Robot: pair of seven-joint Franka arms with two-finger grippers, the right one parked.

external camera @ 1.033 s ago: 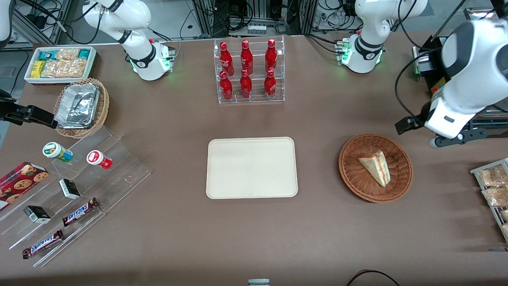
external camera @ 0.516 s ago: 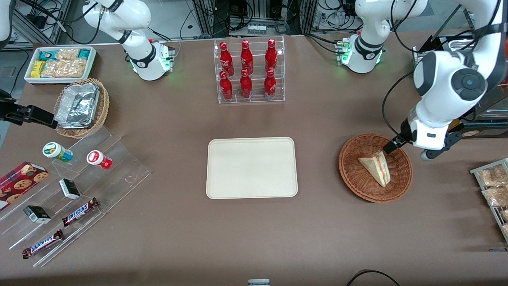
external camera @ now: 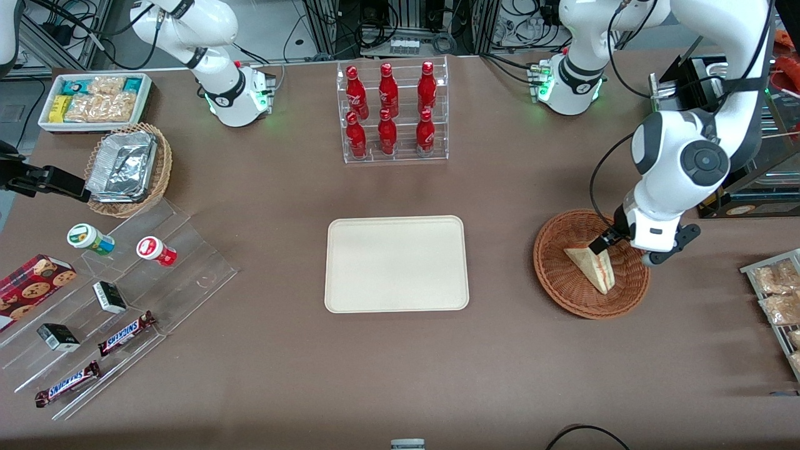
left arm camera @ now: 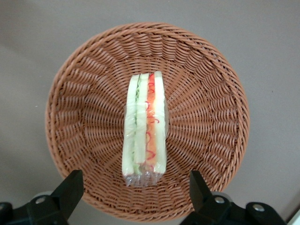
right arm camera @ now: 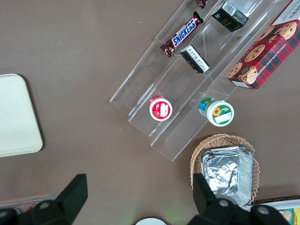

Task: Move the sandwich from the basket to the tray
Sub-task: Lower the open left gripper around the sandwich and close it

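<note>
While the left arm's gripper (left arm camera: 133,187) is being held spread open above it, a triangular white-bread sandwich (left arm camera: 144,127) is being cradled in the round reddish-brown wicker basket (left arm camera: 206,112), apart from the cream rectangular tray (external camera: 396,263).

The gripper (external camera: 605,245) hides the sandwich's (external camera: 590,267) upper corner from the front.

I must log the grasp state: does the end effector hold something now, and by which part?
Nothing is held. The open end effector hovers above the triangular white-bread sandwich in the round reddish-brown wicker basket.
</note>
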